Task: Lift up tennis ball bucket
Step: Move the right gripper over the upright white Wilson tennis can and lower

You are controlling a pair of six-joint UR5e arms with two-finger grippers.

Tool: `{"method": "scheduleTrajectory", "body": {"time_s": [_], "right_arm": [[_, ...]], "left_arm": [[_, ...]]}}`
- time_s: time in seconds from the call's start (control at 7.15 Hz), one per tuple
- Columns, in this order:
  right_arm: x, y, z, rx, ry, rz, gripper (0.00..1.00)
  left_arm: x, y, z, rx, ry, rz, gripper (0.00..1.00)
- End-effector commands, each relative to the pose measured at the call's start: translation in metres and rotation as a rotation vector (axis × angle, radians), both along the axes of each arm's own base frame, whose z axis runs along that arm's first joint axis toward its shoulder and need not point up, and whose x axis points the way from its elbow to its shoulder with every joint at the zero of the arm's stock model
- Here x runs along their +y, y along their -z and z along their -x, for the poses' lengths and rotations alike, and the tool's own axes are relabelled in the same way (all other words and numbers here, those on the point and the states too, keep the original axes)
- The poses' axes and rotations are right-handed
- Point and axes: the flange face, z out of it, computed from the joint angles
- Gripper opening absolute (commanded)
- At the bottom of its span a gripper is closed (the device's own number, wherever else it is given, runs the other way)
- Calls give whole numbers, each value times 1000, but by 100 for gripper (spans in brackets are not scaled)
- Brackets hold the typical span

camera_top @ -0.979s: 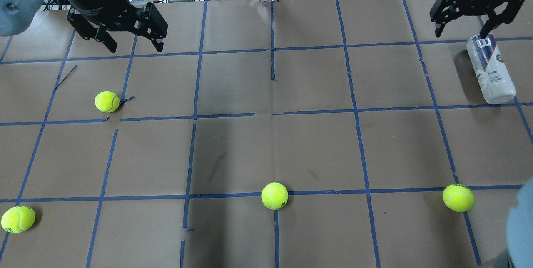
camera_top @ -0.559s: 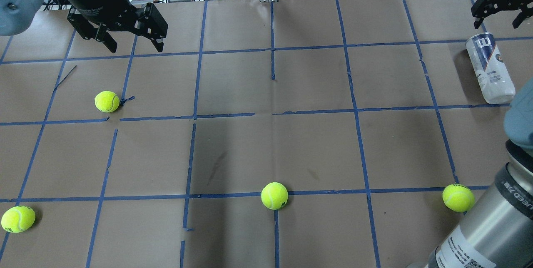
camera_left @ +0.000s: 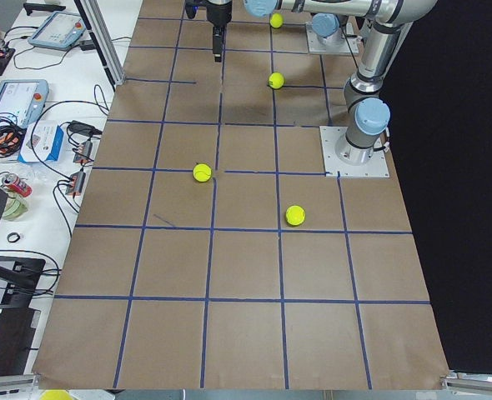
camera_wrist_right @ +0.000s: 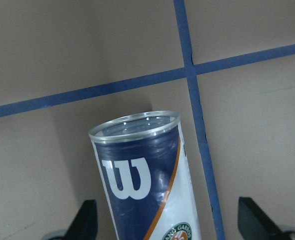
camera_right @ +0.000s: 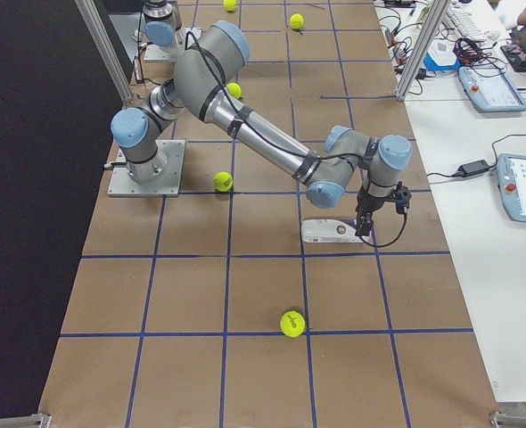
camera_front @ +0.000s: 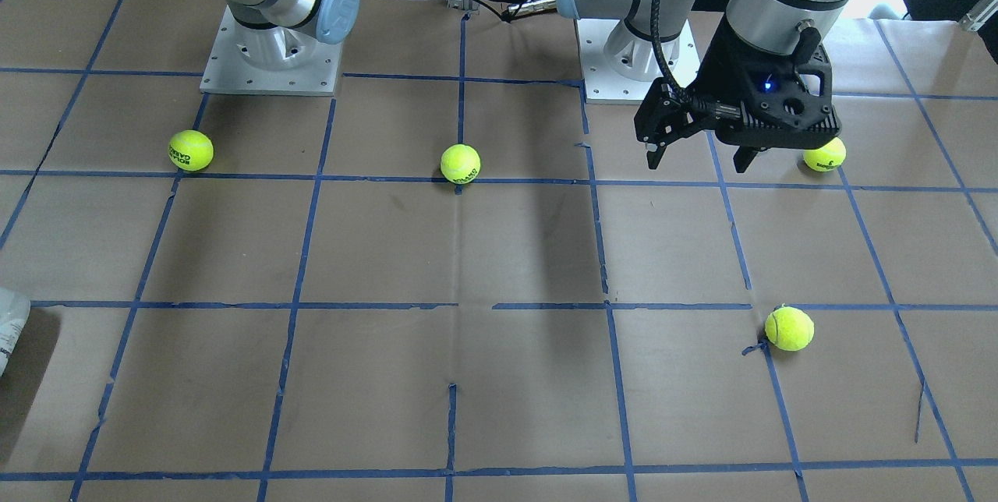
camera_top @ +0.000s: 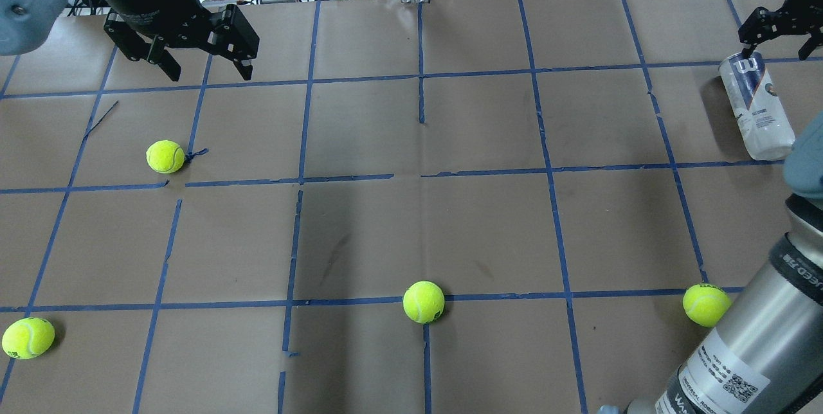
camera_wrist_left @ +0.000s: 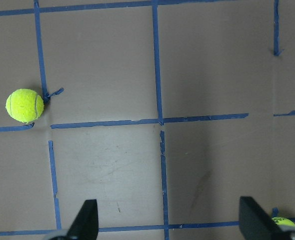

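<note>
Tennis ball bucket (camera_top: 757, 108) lies at right edge; right gripper (camera_top: 773, 51) jaws spread wide by its rim. Left gripper (camera_top: 210, 72) upper left, jaws apart.

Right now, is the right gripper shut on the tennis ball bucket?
No: the right wrist view shows the right gripper open, its fingers wide apart either side of the tennis ball bucket.

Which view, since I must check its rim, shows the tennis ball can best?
The right wrist-mounted view: the tennis ball can is close, with its open rim and W logo sharp. Overhead shows the whole can lying on its side. Exterior right shows it small, front-facing shows only a sliver at the edge, and the others show nothing of it.
</note>
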Motion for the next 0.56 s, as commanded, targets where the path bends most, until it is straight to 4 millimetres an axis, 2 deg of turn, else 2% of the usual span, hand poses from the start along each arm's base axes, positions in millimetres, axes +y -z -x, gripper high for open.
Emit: {"method": "scheduleTrajectory", "body": {"time_s": [0.0, 0.42], "right_arm": [[3, 20, -1, -16, 4, -27, 100], [12, 43, -6, -25, 10, -43, 100]], "left_arm": [[0, -1, 0, 1, 0, 1, 100], [0, -1, 0, 0, 0, 1, 100]]}}
